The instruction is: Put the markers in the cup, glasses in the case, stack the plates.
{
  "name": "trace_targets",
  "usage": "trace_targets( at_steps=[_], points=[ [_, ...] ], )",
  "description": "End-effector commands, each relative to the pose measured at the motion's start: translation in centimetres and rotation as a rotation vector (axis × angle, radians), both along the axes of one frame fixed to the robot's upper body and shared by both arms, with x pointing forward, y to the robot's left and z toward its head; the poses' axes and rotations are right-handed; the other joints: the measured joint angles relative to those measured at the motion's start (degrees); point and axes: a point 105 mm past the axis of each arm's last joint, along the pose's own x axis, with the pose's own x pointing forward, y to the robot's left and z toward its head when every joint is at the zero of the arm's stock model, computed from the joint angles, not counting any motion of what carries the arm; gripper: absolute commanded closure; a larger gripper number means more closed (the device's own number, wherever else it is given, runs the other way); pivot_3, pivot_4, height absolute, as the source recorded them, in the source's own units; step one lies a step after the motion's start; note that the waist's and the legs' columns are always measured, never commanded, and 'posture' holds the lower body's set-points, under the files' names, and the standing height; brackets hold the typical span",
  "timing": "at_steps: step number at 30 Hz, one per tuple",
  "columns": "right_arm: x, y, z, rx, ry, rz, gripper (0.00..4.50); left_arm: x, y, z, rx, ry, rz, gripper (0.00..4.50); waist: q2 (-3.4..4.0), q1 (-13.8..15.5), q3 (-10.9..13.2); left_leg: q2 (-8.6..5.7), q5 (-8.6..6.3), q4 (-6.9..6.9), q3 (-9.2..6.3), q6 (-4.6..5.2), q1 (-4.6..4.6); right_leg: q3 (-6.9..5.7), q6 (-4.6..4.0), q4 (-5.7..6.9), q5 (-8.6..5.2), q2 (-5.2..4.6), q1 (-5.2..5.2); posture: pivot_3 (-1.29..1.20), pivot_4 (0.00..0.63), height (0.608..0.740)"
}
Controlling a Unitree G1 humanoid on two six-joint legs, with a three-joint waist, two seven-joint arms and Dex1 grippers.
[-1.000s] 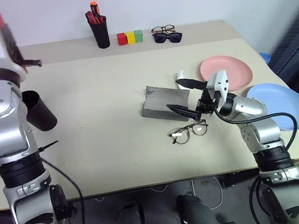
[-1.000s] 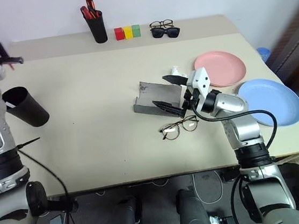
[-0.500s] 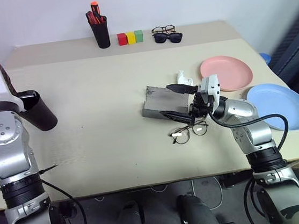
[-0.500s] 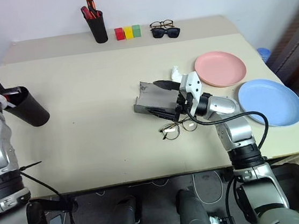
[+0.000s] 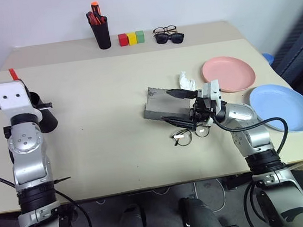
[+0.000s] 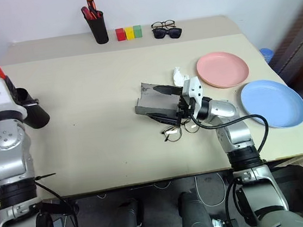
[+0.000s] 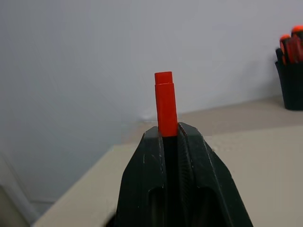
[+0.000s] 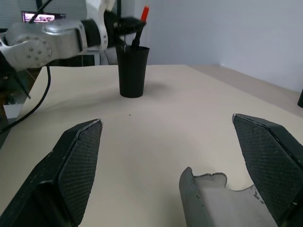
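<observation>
My left gripper (image 7: 168, 137) is shut on the black marker with the red cap (image 7: 165, 101). It holds the marker upright over the black cup (image 8: 132, 71) at the table's left side, and the marker's (image 8: 138, 35) lower end dips into the cup's mouth. My right gripper (image 5: 177, 108) stands open at mid-table over the open grey case (image 5: 161, 106), one finger (image 8: 78, 165) on each side of it. The wire-framed glasses (image 5: 193, 133) lie on the table just in front of the case. To the right lie the pink plate (image 5: 228, 73) and the blue plate (image 5: 282, 107), side by side.
At the back edge stand a black pen-holder (image 5: 100, 32) with red and orange pens, three coloured blocks (image 5: 132, 37), and sunglasses with another pair of spectacles (image 5: 169, 35). A crumpled white scrap (image 5: 184, 78) lies behind the case. The blue plate is near the table's right edge.
My left hand has come down with the marker, bringing it from high above the cup into the cup's mouth. The right gripper has stayed open at the case, turning slightly.
</observation>
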Motion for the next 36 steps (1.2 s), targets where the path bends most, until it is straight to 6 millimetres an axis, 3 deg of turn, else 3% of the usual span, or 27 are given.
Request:
trace_targets(
  at_steps=[1,5,8,12,17,19,24,29,36],
  points=[
    [0.1,0.1,1.3,0.016,-0.06,0.006,0.0,-0.8,0.3,1.0,0.035,-0.055,0.03,3.32,0.0,-0.01,0.0,0.0,0.0,0.0,0.0,0.0,0.0,0.0,0.0,0.0,0.0,0.0,0.0,0.0,0.15,0.74],
    [0.3,-0.4,1.3,0.011,-0.063,-0.014,0.0,-1.1,-1.3,1.6,-0.023,-0.095,-0.057,1.28,0.0,-0.01,0.0,0.0,0.0,-0.01,0.0,0.0,0.0,0.0,0.0,0.0,0.0,0.0,0.0,0.0,0.15,0.74],
    [0.5,-1.2,1.2,0.0,-0.057,-0.047,0.0,-1.0,-4.5,3.0,-0.104,-0.087,-0.267,1.28,-0.01,0.17,0.0,0.0,0.0,0.02,0.0,-0.01,-0.04,0.0,0.0,-0.01,0.0,-0.01,0.0,0.0,0.15,0.74],
    [0.2,-3.2,0.6,-0.033,-0.035,-0.117,0.0,-0.3,-10.3,3.5,-0.113,0.124,-0.647,1.28,-0.02,0.24,0.0,-0.01,0.0,0.04,-0.01,-0.02,-0.06,0.0,-0.02,-0.03,-0.01,-0.02,0.0,0.0,0.15,0.74],
    [-1.6,-6.5,-0.4,-0.118,0.019,-0.266,0.0,-0.1,-16.7,0.8,-0.014,0.546,-1.152,1.28,0.0,0.01,-0.01,-0.03,0.0,0.01,-0.02,-0.01,-0.03,0.01,-0.21,-0.03,-0.13,-0.01,0.0,0.0,0.15,0.74],
    [-2.8,-7.7,-0.5,-0.147,0.049,-0.333,0.0,0.3,-17.9,-0.1,0.074,0.666,-1.283,1.28,0.01,0.02,0.0,-0.03,0.0,0.01,-0.01,-0.01,-0.03,0.01,-0.23,-0.03,-0.15,-0.01,-0.01,0.0,0.15,0.74],
    [-5.3,-9.6,-1.2,-0.179,0.124,-0.464,0.0,2.5,-18.9,-2.3,0.328,0.853,-1.407,1.28,0.02,-0.17,0.0,-0.01,0.0,0.0,0.0,0.0,0.02,0.01,-0.3,-0.06,-0.16,0.0,-0.02,0.0,0.15,0.74],
    [-8.0,-11.6,-1.6,-0.189,0.179,-0.582,0.0,4.9,-21.4,-2.2,0.519,0.903,-1.505,1.28,-0.03,1.13,0.02,-0.03,-0.01,0.15,0.0,0.02,-0.29,0.01,-0.31,-0.23,-0.16,-0.05,-0.1,0.0,0.15,0.74],
    [-11.3,-13.8,-2.3,-0.219,0.231,-0.706,0.0,4.6,-24.6,-3.0,0.65,0.961,-1.65,1.28,-0.07,1.54,0.04,-0.05,-0.16,0.26,0.05,0.25,-0.42,0.01,-0.28,-0.35,-0.17,-0.1,-0.11,0.0,0.15,0.74]
  ],
)
